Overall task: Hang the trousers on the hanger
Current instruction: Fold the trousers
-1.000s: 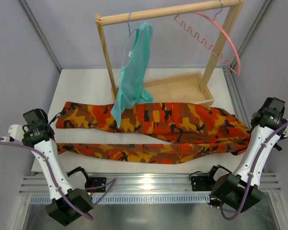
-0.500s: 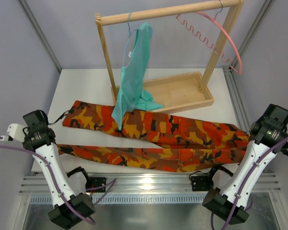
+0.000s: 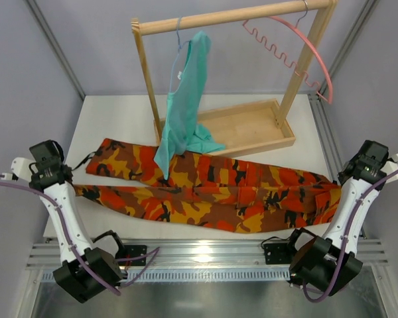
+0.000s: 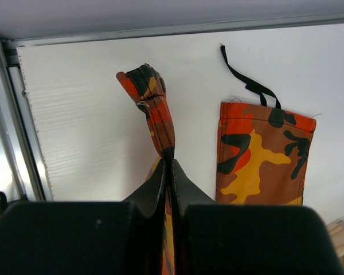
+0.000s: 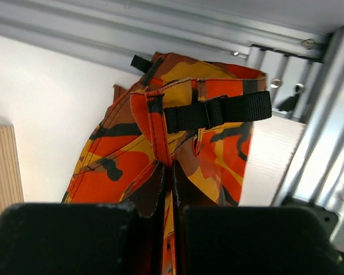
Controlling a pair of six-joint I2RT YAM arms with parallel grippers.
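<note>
The camouflage trousers [image 3: 212,189] lie lengthwise across the white table, legs to the left, waist to the right. At the left table edge my left gripper [image 3: 71,189] is shut on the hem of the near leg; in the left wrist view the left gripper [image 4: 169,163] pinches that bunched hem [image 4: 152,109], with the other leg's hem [image 4: 264,154] flat beside it. My right gripper [image 3: 339,187] is shut on the waistband; in the right wrist view the right gripper [image 5: 167,166] grips the cloth under a black strap [image 5: 218,112]. The pink hanger [image 3: 305,46] hangs on the rack's bar at the far right.
A wooden rack [image 3: 232,16] stands at the back on a wooden tray base [image 3: 252,126]. A teal garment [image 3: 186,106] hangs from it on a thin hanger, its tail draping onto the trousers. A metal rail [image 3: 199,255] runs along the near edge.
The near leg has been drawn up against the far leg, narrowing the white gap between them, and the waist end has shifted slightly. Both grippers stay shut on the cloth.
</note>
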